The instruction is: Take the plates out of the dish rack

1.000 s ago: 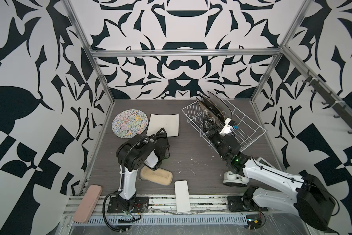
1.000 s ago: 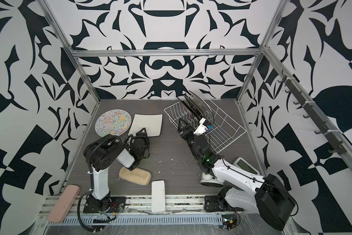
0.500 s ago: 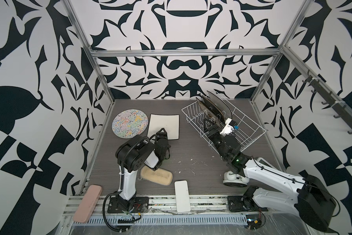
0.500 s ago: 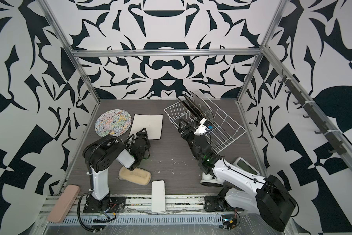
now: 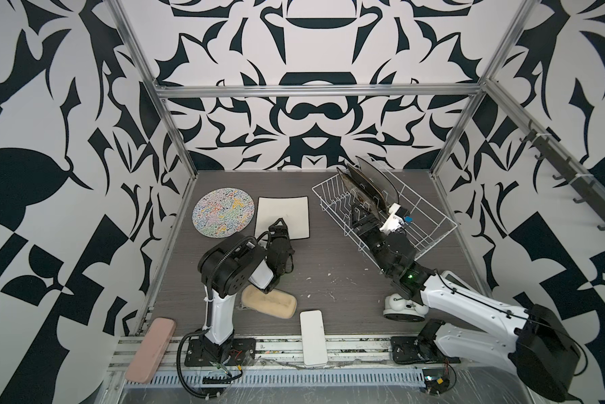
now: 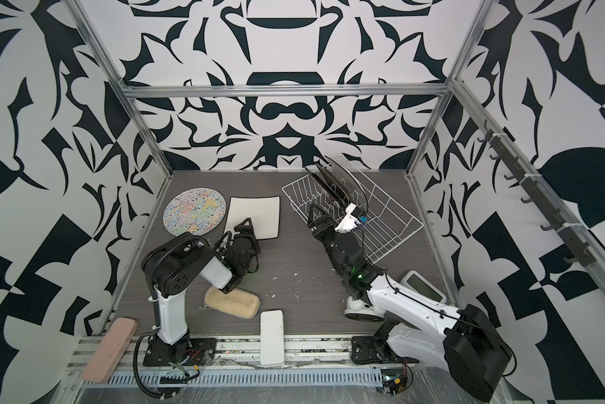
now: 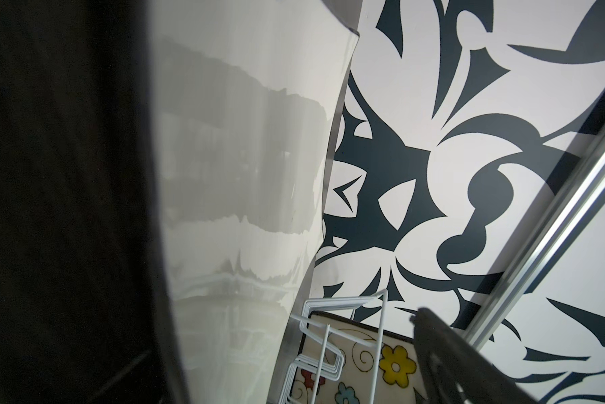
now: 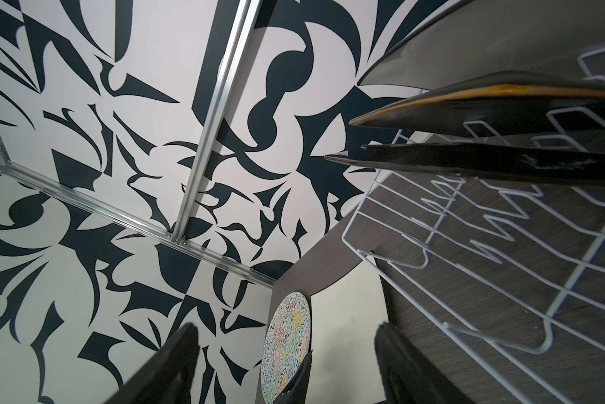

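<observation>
Right pincer (image 8: 285, 330) spread wide and empty at the edge of the dish rack (image 5: 430, 224), aimed at the dark plates (image 5: 367, 182) leaning close together at its far end. Tight spacing: a finger could knock the neighbour or hook a prong and drag the wire rack. Left pincer (image 5: 278, 225), jaws apart, straddles the near edge of the cream square plate (image 5: 290, 210) lying flat on the counter (image 5: 329, 259); a low exit could shove it into the squiggle-patterned round plate (image 5: 223, 212) just beside.

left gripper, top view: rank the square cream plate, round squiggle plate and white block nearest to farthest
1. square cream plate, at the left gripper
2. round squiggle plate, further left
3. white block, front edge
</observation>
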Controlling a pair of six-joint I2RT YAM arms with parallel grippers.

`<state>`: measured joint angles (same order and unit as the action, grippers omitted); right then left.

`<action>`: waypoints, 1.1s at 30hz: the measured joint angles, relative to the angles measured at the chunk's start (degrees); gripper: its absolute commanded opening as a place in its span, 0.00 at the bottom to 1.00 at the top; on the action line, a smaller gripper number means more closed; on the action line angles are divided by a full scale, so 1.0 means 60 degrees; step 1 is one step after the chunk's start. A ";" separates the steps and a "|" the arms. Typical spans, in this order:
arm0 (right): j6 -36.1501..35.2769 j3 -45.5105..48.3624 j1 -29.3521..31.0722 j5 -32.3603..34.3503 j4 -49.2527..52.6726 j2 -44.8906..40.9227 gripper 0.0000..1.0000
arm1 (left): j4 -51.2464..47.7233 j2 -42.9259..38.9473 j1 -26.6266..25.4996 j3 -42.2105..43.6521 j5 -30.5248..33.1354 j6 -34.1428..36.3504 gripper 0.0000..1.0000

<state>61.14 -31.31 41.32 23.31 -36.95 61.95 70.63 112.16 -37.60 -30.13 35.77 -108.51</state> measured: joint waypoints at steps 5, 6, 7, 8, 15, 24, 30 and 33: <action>0.0004 -0.0004 0.0000 0.0055 0.0029 -0.0153 0.82 | -0.0248 -0.0120 -0.0066 0.0004 0.0026 -0.0091 0.95; 0.0011 0.0000 0.0000 0.0058 0.0029 -0.0168 0.82 | -0.0244 -0.0120 -0.0069 0.0004 0.0044 -0.0109 0.96; 0.0022 -0.0004 0.0000 0.0066 0.0051 -0.0175 0.82 | -0.0244 -0.0120 -0.0076 0.0004 0.0051 -0.0127 0.96; 0.0025 -0.0004 0.0000 0.0076 0.0058 -0.0178 0.82 | -0.0240 -0.0127 -0.0080 0.0004 0.0062 -0.0135 0.97; 0.0033 -0.0004 0.0000 0.0087 0.0153 -0.0259 0.81 | -0.0514 -0.0372 -0.0171 0.0098 0.0102 -0.0237 1.00; 0.0036 0.0000 0.0000 0.0124 0.0353 -0.0525 0.81 | -0.0936 -0.0882 -0.0299 0.0561 0.0106 -0.0433 0.99; 0.0040 0.0000 0.0000 0.0142 0.0539 -0.0707 0.80 | -0.1614 -0.1268 -0.0368 0.0576 0.0102 -0.0543 0.99; 0.0040 0.0000 0.0000 0.0171 0.0594 -0.0874 0.80 | -0.2149 -0.1552 -0.0423 0.0576 0.0102 -0.0517 0.99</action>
<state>61.39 -31.31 41.32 24.34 -33.39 56.71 57.74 102.85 -40.14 -26.68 36.38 -111.61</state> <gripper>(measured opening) 0.804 0.994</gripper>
